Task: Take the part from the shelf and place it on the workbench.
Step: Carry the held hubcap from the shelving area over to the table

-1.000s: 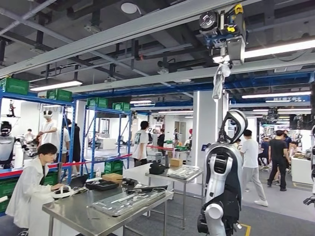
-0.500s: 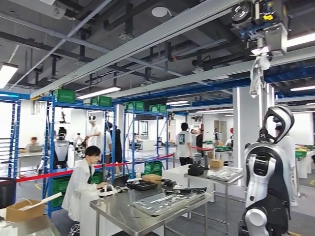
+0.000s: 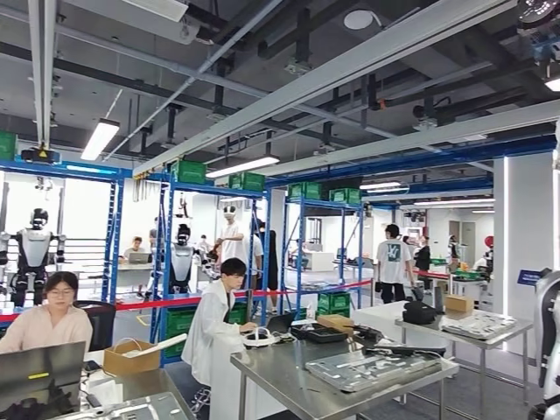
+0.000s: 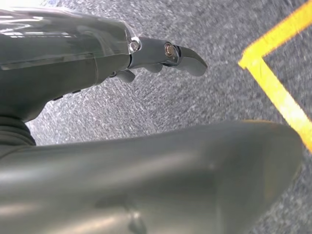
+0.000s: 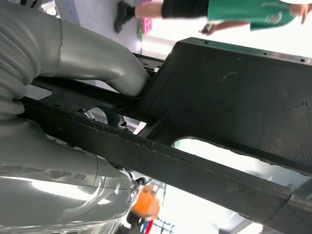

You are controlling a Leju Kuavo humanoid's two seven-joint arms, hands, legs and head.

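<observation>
Head view hall: blue steel shelving (image 3: 261,254) with green crates stands mid-frame; a steel workbench (image 3: 290,376) sits at lower centre, a white-coated person (image 3: 214,328) seated beside it.
Part: the flat black perforated plastic part (image 5: 228,122) crosses the right wrist view's centre.
Right hand: the grey right hand (image 5: 66,112) grips that part at frame left.
Left hand: the grey left hand (image 4: 110,73) holds nothing, dark fingers (image 4: 176,53) extended over grey carpet (image 4: 206,92).

The black part (image 5: 235,92) runs off the right wrist frame's right edge; the right hand's (image 5: 73,122) fingers show at frame left.
</observation>
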